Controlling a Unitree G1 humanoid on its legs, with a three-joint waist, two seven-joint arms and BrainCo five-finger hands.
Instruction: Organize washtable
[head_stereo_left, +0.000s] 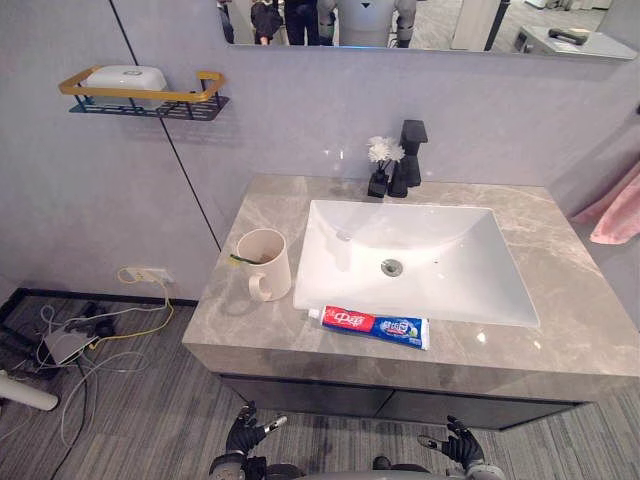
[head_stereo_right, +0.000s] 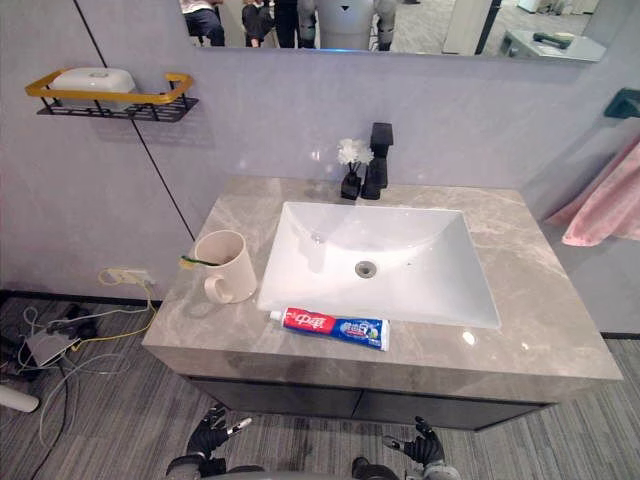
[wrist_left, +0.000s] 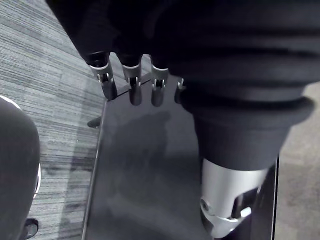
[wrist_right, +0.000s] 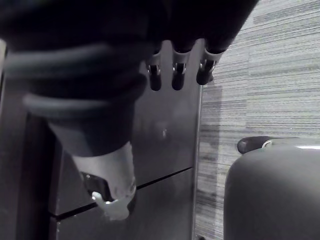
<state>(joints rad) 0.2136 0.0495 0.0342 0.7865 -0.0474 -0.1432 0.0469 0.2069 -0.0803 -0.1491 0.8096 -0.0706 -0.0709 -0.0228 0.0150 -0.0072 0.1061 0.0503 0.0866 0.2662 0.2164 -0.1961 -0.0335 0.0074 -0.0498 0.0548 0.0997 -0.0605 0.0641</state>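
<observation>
A beige mug (head_stereo_left: 264, 264) with a toothbrush in it stands on the grey marble washtable (head_stereo_left: 560, 330), left of the white sink (head_stereo_left: 410, 258). A red and blue toothpaste tube (head_stereo_left: 368, 325) lies along the front edge in front of the sink. My left hand (head_stereo_left: 243, 434) hangs low below the counter at the lower left, fingers relaxed and holding nothing. My right hand (head_stereo_left: 462, 443) hangs below the counter at the lower right, also relaxed and holding nothing. In the wrist views, the left hand's fingers (wrist_left: 131, 82) and the right hand's fingers (wrist_right: 176, 71) point at the dark cabinet front.
A black faucet (head_stereo_left: 409, 157) and a small black vase with white flowers (head_stereo_left: 381, 166) stand behind the sink. A wall shelf (head_stereo_left: 145, 95) holds a white soap dish at upper left. A pink towel (head_stereo_left: 620, 210) hangs at the right. Cables and a power strip (head_stereo_left: 70, 340) lie on the floor at left.
</observation>
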